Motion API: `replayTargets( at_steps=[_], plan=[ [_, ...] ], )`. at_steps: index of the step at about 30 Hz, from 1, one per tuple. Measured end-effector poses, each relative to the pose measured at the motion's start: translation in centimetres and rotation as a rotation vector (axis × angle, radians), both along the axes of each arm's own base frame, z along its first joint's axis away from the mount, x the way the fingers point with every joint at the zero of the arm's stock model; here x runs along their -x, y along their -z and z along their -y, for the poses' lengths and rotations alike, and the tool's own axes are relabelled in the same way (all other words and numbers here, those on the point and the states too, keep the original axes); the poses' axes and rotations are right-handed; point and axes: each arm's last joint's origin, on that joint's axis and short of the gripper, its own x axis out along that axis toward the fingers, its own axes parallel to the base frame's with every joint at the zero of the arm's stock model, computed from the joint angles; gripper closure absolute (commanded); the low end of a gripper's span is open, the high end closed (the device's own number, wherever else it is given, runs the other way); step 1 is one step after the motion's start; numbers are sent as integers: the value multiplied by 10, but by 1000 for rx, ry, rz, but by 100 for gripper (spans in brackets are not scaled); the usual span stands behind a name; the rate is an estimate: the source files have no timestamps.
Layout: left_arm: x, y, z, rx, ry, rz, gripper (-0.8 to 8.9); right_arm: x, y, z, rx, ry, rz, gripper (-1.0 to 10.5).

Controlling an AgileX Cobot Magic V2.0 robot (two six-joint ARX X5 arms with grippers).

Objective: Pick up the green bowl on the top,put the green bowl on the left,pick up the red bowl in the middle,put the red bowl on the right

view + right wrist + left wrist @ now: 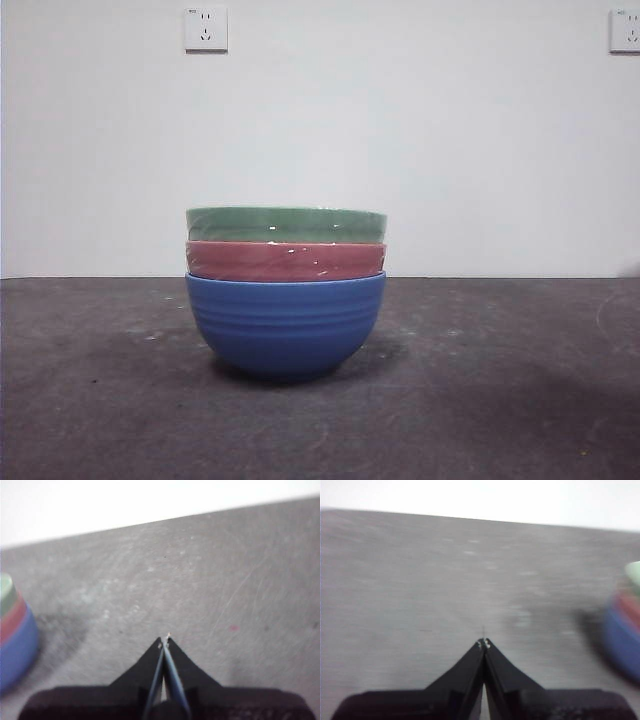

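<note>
Three bowls are stacked in the middle of the table. The green bowl [286,224] is on top, nested in the red bowl [286,261], which sits in a blue bowl [285,325]. My left gripper [483,643] is shut and empty above bare table, with the stack at the edge of its view: green bowl [634,573], red bowl [630,605]. My right gripper [164,641] is shut and empty, with the stack at the edge of its view: green bowl [5,591], red bowl [12,621]. Neither gripper shows in the front view.
The dark grey table [500,400] spreads to both sides of the stack. A white wall stands behind, with power sockets [205,28] high up. The blue bowl also shows in the left wrist view [622,640] and the right wrist view [17,652].
</note>
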Motion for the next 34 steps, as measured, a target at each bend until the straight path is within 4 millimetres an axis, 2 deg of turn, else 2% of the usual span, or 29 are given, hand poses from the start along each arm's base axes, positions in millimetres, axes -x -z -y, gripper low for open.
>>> replayTargets(
  at_steps=[5, 12, 18, 25, 29, 34],
  plan=[
    [1, -1, 5, 178, 133, -36, 819, 0, 0, 0, -225, 43, -47, 963],
    [3, -5, 5, 255, 128, -83, 820, 1, -7, 0, -289, 56, -68, 963],
    [7, -46, 5, 262, 118, -66, 821, 4, -48, 0, -281, 52, -53, 963],
    [-4, -92, 5, 208, 138, -81, 821, -1, -99, 0, -180, 41, -98, 963],
    [-15, -124, 8, 147, 243, -68, 821, -10, -130, -1, -85, 13, -119, 963],
    [-30, -152, 13, 78, 404, -97, 821, -23, -157, -5, 29, -95, -162, 963]
  ],
)
